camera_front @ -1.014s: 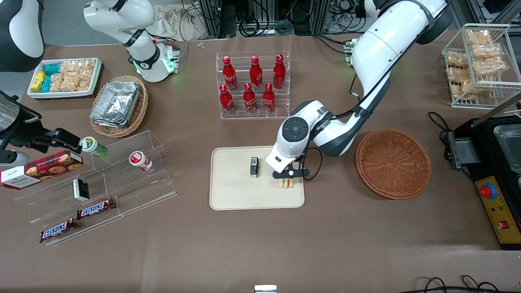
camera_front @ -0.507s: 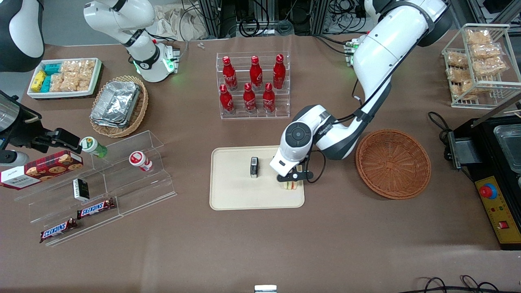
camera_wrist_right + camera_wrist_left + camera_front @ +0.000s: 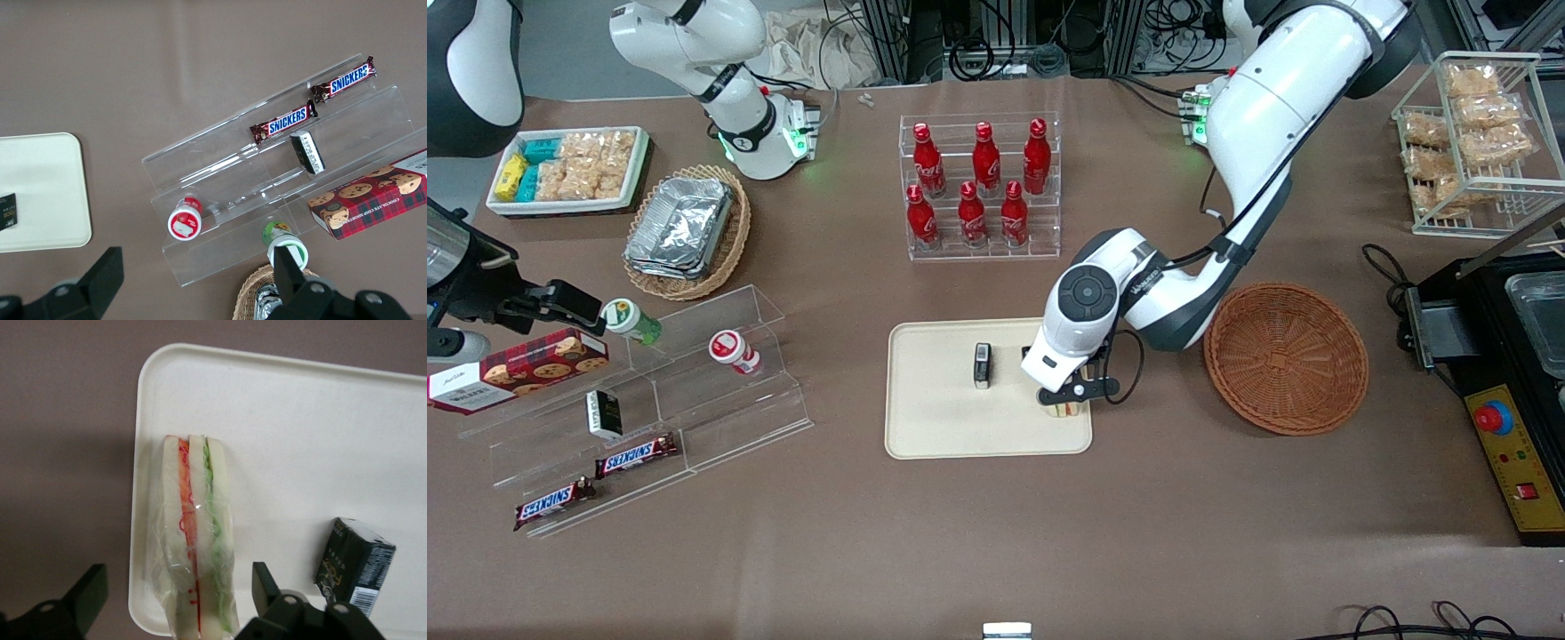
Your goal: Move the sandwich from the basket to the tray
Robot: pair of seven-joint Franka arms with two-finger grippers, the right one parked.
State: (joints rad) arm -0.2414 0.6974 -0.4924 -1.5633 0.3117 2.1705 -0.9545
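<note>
The sandwich (image 3: pixel 197 553) is set on the tray (image 3: pixel 300 440) by its rim, clear of the carton (image 3: pixel 353 565). The tool (image 3: pixel 177 593) is spread wide above it, releasing.

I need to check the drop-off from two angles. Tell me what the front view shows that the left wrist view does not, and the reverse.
Only the front view shows the empty basket, the rack of red bottles and the working arm reaching over the tray. Only the left wrist view shows the sandwich's filling layers plainly, its clear wrap, and the gripper's open fingers straddling it without touching. Both show the sandwich lying on the tray near its edge, with a small dark box beside it.
</note>
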